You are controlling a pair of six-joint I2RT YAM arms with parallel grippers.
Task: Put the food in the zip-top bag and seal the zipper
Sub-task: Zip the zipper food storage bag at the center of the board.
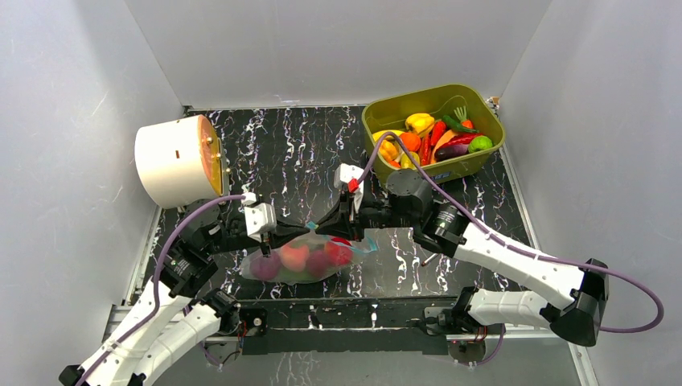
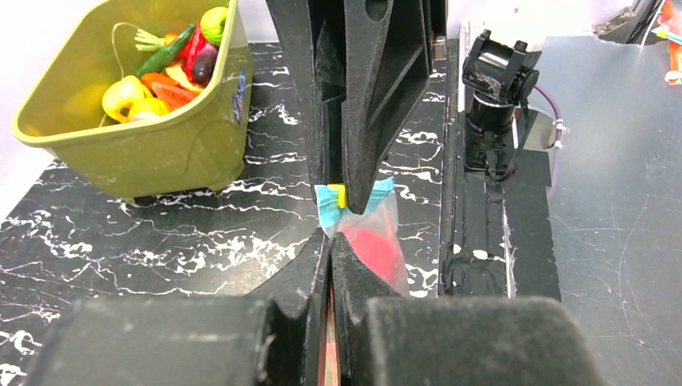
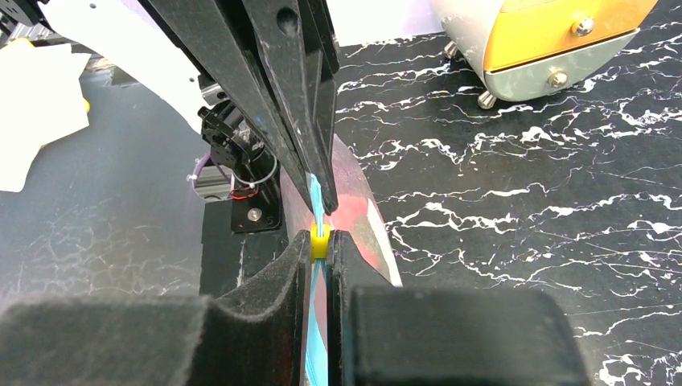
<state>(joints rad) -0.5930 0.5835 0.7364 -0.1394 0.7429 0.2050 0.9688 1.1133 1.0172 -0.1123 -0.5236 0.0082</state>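
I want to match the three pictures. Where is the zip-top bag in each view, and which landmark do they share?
Top external: the zip-top bag lies low in the centre of the picture.
Left wrist: the zip-top bag is at the centre, slightly right.
Right wrist: the zip-top bag is at the centre, behind the light-blue zipper.
Shared landmark: the black marbled table.

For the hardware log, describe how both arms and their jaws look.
Left arm and right arm match: white shell links, black joint housings, a purple cable looped along each. Each wrist carries a white camera block; the right one shows a red tab. The jaws are matte black, long, tapering wedges.
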